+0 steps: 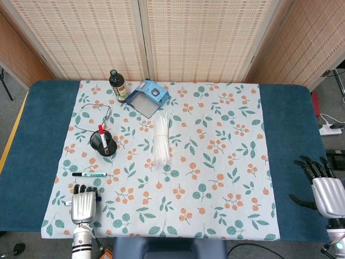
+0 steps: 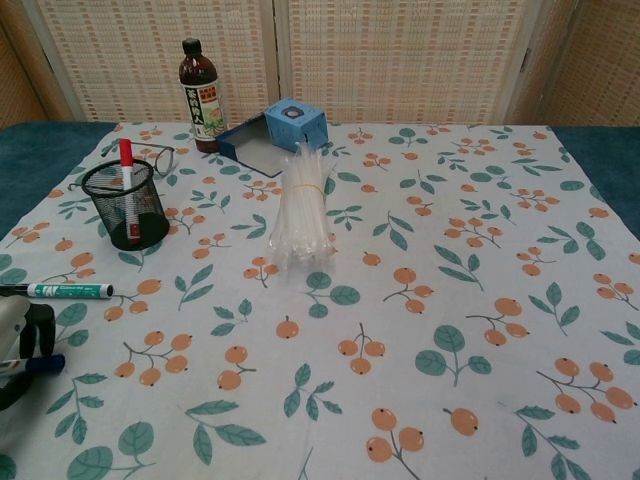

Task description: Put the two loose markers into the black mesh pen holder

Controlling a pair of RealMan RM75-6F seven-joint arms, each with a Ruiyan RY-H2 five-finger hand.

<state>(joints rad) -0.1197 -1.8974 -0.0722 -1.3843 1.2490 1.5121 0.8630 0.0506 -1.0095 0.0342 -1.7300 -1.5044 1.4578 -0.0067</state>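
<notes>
The black mesh pen holder (image 1: 103,145) (image 2: 126,207) stands at the left of the floral cloth with a red marker (image 1: 102,136) (image 2: 126,168) upright in it. A green marker (image 1: 89,174) (image 2: 66,290) lies flat in front of the holder. My left hand (image 1: 83,204) (image 2: 14,332) is just nearer than that, at the cloth's front left, fingers curled over a blue marker (image 1: 98,198) (image 2: 45,365) whose cap sticks out to the right, slightly tilted. My right hand (image 1: 326,190) rests far right over the blue table cover, fingers apart and holding nothing.
A dark bottle (image 1: 118,85) (image 2: 198,95), an open blue box (image 1: 148,96) (image 2: 287,124) and eyeglasses (image 1: 91,116) (image 2: 150,158) sit behind the holder. A bundle of clear tubes (image 1: 161,141) (image 2: 302,210) lies mid-cloth.
</notes>
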